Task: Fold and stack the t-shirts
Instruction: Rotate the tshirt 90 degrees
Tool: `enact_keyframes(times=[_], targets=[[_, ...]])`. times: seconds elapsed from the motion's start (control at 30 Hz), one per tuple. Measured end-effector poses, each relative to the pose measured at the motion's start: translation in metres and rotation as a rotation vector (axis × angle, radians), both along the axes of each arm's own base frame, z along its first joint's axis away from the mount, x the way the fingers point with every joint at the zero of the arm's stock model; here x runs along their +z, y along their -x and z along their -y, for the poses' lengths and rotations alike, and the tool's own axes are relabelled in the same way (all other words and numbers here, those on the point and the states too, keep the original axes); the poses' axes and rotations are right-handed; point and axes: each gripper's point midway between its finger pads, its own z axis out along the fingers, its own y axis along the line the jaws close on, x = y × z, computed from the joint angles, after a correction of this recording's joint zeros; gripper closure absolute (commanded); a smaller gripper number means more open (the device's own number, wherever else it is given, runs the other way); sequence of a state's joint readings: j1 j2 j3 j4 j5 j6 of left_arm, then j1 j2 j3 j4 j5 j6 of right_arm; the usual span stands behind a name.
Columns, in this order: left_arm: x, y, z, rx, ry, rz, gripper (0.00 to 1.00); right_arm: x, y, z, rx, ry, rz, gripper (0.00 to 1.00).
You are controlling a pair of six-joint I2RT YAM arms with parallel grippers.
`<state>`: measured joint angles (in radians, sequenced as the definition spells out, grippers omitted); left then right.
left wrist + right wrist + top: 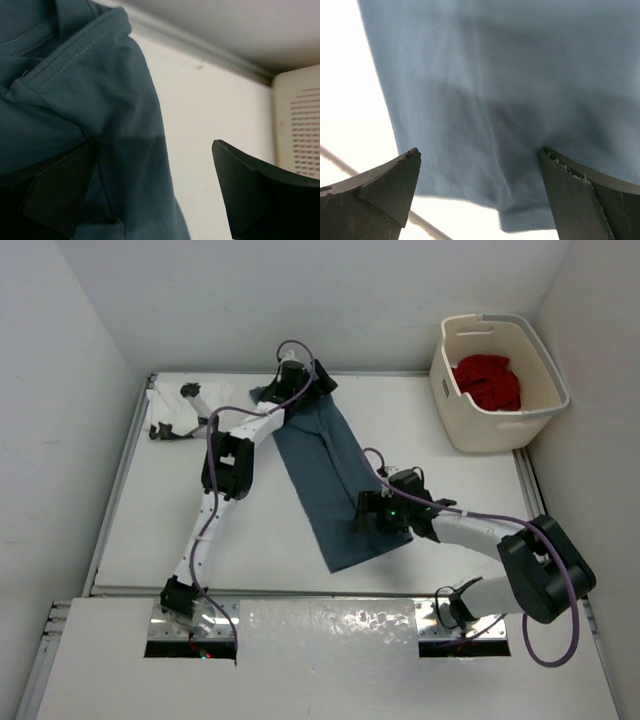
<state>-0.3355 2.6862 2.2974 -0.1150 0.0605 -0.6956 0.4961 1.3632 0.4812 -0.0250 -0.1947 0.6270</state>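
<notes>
The dusty blue-grey t-shirt [325, 475] lies folded into a long strip, running diagonally from the far middle of the table toward the near right. My left gripper [318, 378] is open at its far collar end. In the left wrist view the gripper [154, 145] has its jaws wide apart, with the shirt [75, 100] against the left finger [55, 195]. My right gripper [368, 512] is open over the strip's near end. In the right wrist view its jaws [479, 150] straddle the shirt's hem [520, 125]. The white t-shirt [170, 405] lies at the far left. The red t-shirt [488, 382] is crumpled in the basket.
The cream laundry basket [545, 370] stands at the far right corner and also shows in the left wrist view [300, 125]. White walls close in the table on the left, back and right. A raised rim [300, 592] runs along the table's near edge.
</notes>
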Motion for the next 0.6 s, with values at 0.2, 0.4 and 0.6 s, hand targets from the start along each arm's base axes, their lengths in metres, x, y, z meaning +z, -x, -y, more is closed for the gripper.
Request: enact_keyframes(times=[0.2,0.4,0.6], targets=[[0.006,-0.029,0.026,-0.032,0.173,0.155,0.0,0.005,0.016,-0.068,0.186,-0.148,0.01,0.01],[0.013,-0.032,0.036,-0.039,0.252,0.196,0.0,0.008,0.045,-0.124,0.375,-0.216,0.022,0.01],[0.012,-0.032,0.035,-0.038,0.245,0.199,0.0,0.009,0.048,-0.129,0.395,-0.179,0.019,0.01]])
